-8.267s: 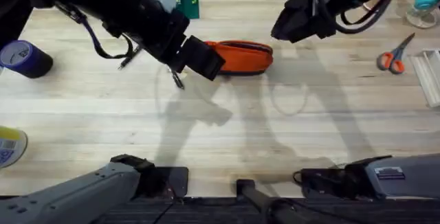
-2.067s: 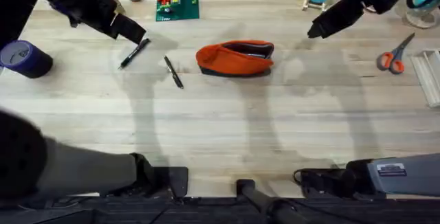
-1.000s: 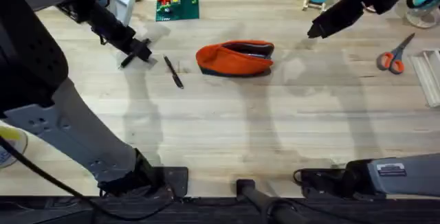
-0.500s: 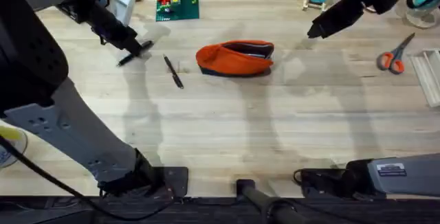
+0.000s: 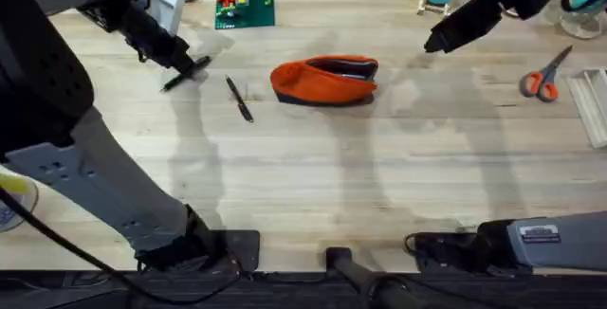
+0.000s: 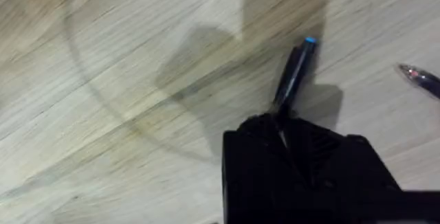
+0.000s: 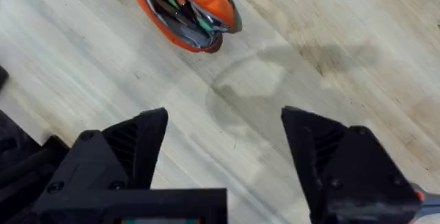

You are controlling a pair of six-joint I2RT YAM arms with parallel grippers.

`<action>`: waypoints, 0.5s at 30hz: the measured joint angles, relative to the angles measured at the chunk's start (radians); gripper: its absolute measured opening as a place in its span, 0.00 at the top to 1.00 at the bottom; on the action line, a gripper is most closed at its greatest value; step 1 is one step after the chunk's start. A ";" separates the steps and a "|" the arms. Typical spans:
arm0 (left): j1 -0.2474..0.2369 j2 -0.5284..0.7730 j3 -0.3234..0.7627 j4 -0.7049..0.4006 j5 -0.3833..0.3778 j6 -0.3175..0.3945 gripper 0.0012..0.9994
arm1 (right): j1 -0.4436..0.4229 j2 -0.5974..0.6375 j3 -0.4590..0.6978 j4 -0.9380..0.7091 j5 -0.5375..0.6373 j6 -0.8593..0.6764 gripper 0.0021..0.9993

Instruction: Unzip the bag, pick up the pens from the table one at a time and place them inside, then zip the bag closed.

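My left gripper (image 5: 188, 63) sits at the upper left of the overhead frame, pinched around the middle of the first pen (image 5: 180, 74). In the left wrist view the fingers are clamped on that pen (image 6: 291, 76), with about half of the shaft and its blue tip sticking out beyond them. The second pen (image 5: 239, 99) lies on the table (image 5: 303, 186) just right of it, and the bag (image 5: 325, 80) sits upper centre with its zipper open (the right wrist view shows the bag (image 7: 182, 11) gaping, dark items already inside). My right gripper (image 7: 223, 152) hangs wide open and empty at the upper right, well apart from the bag.

My worry is the grip: held near its middle, the pen could pivot or slip out as I lift, or swing and knock the second pen. Either free end could also catch the bag's rim and drag the soft pouch sideways, since nothing is bracing it.
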State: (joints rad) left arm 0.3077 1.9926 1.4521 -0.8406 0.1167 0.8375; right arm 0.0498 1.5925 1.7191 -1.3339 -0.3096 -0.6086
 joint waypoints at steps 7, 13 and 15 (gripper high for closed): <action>0.005 -0.011 0.001 -0.035 0.073 -0.007 0.96 | 0.000 0.000 0.000 0.000 0.000 0.000 0.00; 0.004 -0.089 0.033 -0.043 0.105 -0.028 0.96 | 0.000 0.000 0.000 -0.001 0.000 0.000 0.00; 0.004 -0.131 0.048 -0.062 0.110 -0.034 0.96 | 0.000 0.000 0.000 -0.001 0.000 0.000 0.00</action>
State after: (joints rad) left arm 0.3119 1.8612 1.4998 -0.9029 0.2266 0.8031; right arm 0.0498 1.5925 1.7191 -1.3346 -0.3099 -0.6086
